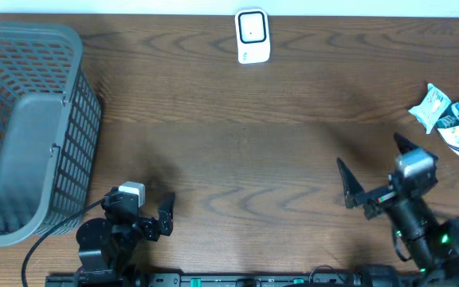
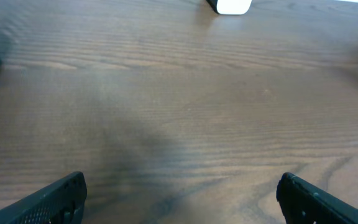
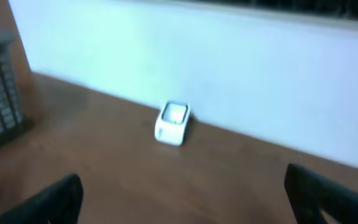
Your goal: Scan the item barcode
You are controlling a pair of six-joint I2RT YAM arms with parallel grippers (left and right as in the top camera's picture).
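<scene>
**Hidden or hard to make out**
- Packets (image 1: 451, 119): right edge of the overhead view, about mid-height. They overlap in a small heap and the frame edge cuts the lowest one. Print too small to read; no barcode can be picked out. They show in neither wrist view.
- Basket (image 1: 22, 119): grey mesh, upper left of the overhead view, its left side running out of frame. The left wrist view catches only a dark corner at its left edge. The right wrist view shows a blurred piece at far left.
- Scanner (image 1: 253, 36): white, seen whole at top centre of the overhead view, near the far edge of the table (image 1: 237, 159). It is cut off by the top edge of the left wrist view. In the right wrist view it is small and soft at mid-frame, before a pale wall (image 3: 241, 62).
- Left gripper (image 1: 146, 209): lower left of the overhead view, partly under its own camera housing; only one finger is clear there.

**Counts**
- Scanner: one. Basket: one. Grippers: two.
- Packets: looks like three, white and teal; not certain.

**Tools**
- Left gripper: jaws spread wide, fingers in the lower corners of its wrist view, bare wood between them, holding nothing.
- Right gripper (image 1: 368, 151): lower right of the overhead view, jaws spread wide, nothing held. The packets lie up and right of it, near but apart.
</scene>
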